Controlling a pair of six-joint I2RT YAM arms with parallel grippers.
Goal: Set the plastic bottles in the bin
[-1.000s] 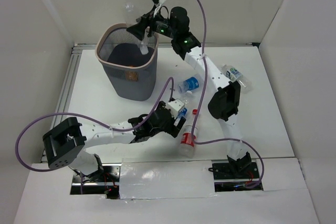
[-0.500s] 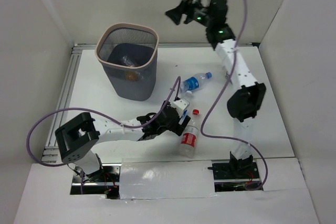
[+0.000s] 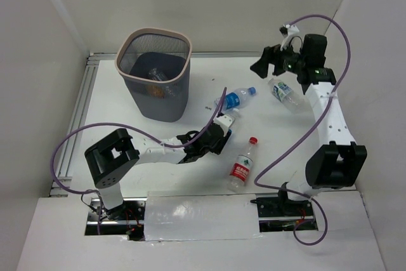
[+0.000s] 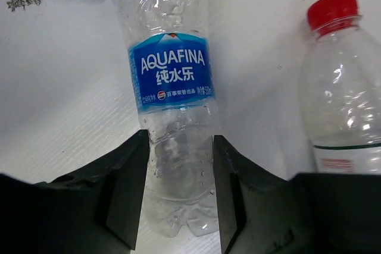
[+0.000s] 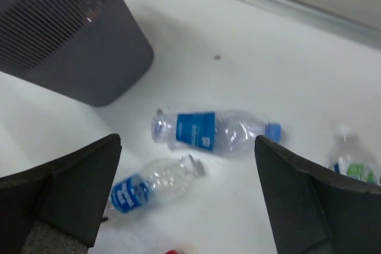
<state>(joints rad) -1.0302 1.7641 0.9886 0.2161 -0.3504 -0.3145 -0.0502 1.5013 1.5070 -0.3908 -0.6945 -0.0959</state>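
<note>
The bin [image 3: 175, 42] stands at the back left, also seen from the right wrist [image 5: 71, 40]; clear plastic bottles [image 3: 156, 75] lie inside. My left gripper [image 4: 180, 165] is shut on the base of a clear blue-label Aquafina bottle [image 4: 172, 81] lying on the table, which also shows as a capless bottle [image 5: 146, 185] from the right wrist. In the top view my left gripper [image 3: 219, 134] is mid-table. A red-capped bottle [image 3: 243, 166] lies just right of it. My right gripper [image 3: 263, 65] hovers open and empty at the back right, above a blue-capped bottle [image 3: 236, 98] and a green-label bottle [image 3: 284, 91].
The table [image 3: 120, 138] is white with walls on three sides and a metal rail [image 3: 79, 112] along its left edge. Purple cables loop from both arms. The right arm's elbow [image 3: 336, 163] stands at the near right.
My right gripper swung from over the bin to the back right, leaving a bottle in the bin. My left gripper closed on the Aquafina bottle. The red-capped bottle shifted right.
</note>
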